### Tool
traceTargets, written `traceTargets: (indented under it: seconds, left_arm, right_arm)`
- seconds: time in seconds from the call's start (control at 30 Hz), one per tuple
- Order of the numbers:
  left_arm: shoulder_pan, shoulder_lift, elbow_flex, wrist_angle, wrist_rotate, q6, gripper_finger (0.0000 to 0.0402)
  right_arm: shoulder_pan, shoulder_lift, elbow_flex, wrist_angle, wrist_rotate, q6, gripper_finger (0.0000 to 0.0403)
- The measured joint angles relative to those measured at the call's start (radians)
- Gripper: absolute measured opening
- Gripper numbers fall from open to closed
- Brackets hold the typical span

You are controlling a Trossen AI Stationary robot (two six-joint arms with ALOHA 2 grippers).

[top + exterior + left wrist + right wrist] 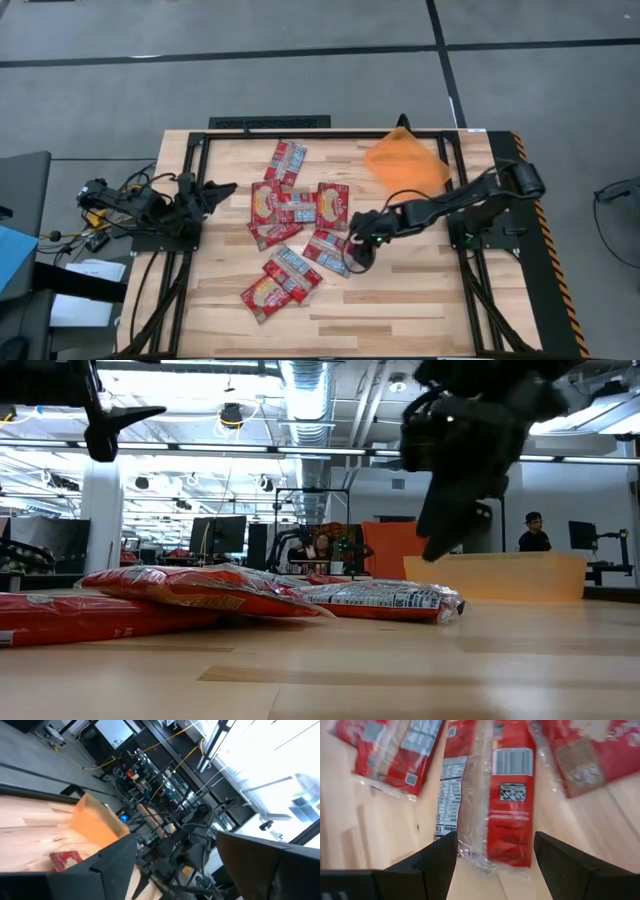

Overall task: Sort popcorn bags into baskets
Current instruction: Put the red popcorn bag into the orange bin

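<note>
Several red popcorn bags (275, 200) lie flat in a loose cluster on the middle of the wooden table, some overlapping. My right gripper (356, 256) hovers open over the right side of the cluster. In the right wrist view its fingers (440, 860) stand on either side of the end of one bag (507, 800), which lies printed back up, without touching it. In the low view this gripper (445, 530) hangs above that bag (380, 596). My left gripper (225, 187) waits open above the table's left side. The orange basket (405, 165) sits at the far right.
Black frame rails (195, 170) run along the table's left, right and far sides. Bare wood (420, 290) lies near the front right. The basket also shows in the left wrist view (95, 822) and the low view (500, 575). A person (533, 532) stands in the room beyond.
</note>
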Motion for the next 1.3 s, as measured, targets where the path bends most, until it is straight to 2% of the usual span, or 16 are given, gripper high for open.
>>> traceTargets:
  seconds: [0.3, 0.57, 0.63, 0.7, 0.9, 0.93, 1.13, 1.3]
  left_arm:
    - [0.000, 0.000, 0.000, -0.033, 0.000, -0.012, 0.0270]
    - [0.000, 0.000, 0.002, -0.079, 0.007, -0.065, 0.0270]
    - [0.000, 0.000, 0.002, -0.088, 0.005, -0.073, 0.0270]
    - [0.000, 0.000, 0.002, -0.095, -0.001, -0.074, 0.0270]
    - [0.000, 0.000, 0.002, -0.125, -0.020, -0.075, 0.0270]
    - [0.000, 0.000, 0.002, -0.128, -0.022, -0.076, 0.0270]
    - [0.000, 0.000, 0.002, -0.130, -0.042, -0.075, 0.0270]
    - [0.000, 0.000, 0.002, -0.132, -0.068, -0.075, 0.0270]
  right_arm:
    - [-0.019, 0.226, 0.171, -0.090, 0.011, -0.072, 0.0286]
    - [-0.045, 0.321, 0.240, -0.179, -0.077, -0.034, 0.0275]
    - [-0.048, 0.323, 0.248, -0.216, -0.078, -0.033, 0.0249]
    - [-0.053, 0.324, 0.250, -0.231, -0.078, -0.030, 0.0204]
    - [-0.069, 0.296, 0.247, -0.236, -0.107, 0.000, 0.0028]
    - [-0.069, 0.288, 0.246, -0.233, -0.108, -0.001, 0.0018]
    - [-0.068, 0.233, 0.239, -0.261, -0.123, 0.013, 0.0020]
    - [-0.072, 0.121, 0.240, -0.263, -0.143, 0.017, 0.0010]
